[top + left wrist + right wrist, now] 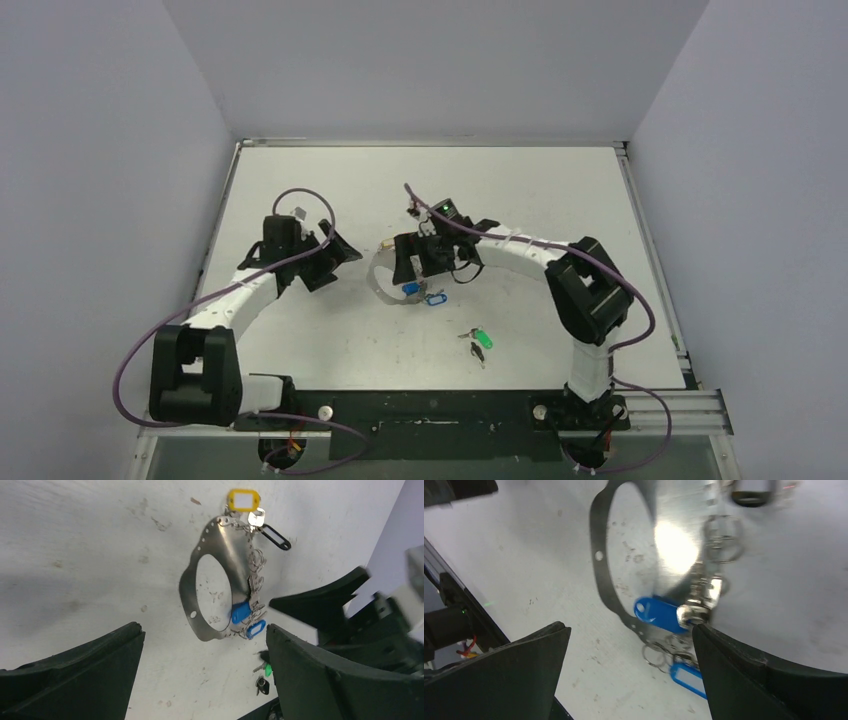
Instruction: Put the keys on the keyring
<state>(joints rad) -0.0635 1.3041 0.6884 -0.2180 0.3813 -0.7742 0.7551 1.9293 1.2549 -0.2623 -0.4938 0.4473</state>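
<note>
The keyring [189, 594] is a wide silvery band loop with small holes, lying flat on the white table. Along its right side hang keys and tags: a yellow tag [242, 501], a black tag [276, 536], a blue-headed key [240, 612] and a blue tag [256, 628]. A green key [482, 338] and a black key [477, 352] lie loose nearer the arm bases. My left gripper [335, 262] is open, left of the ring and holding nothing. My right gripper [629, 627] hangs open over the ring's blue end, one fingertip [704, 635] right beside the blue key [656, 614].
The right arm's black fingers [325, 600] cross the left wrist view, close to the ring. A black rail [430, 408] with both arm bases runs along the near edge. Grey walls enclose the table on three sides. Purple cables [300, 195] loop off both arms.
</note>
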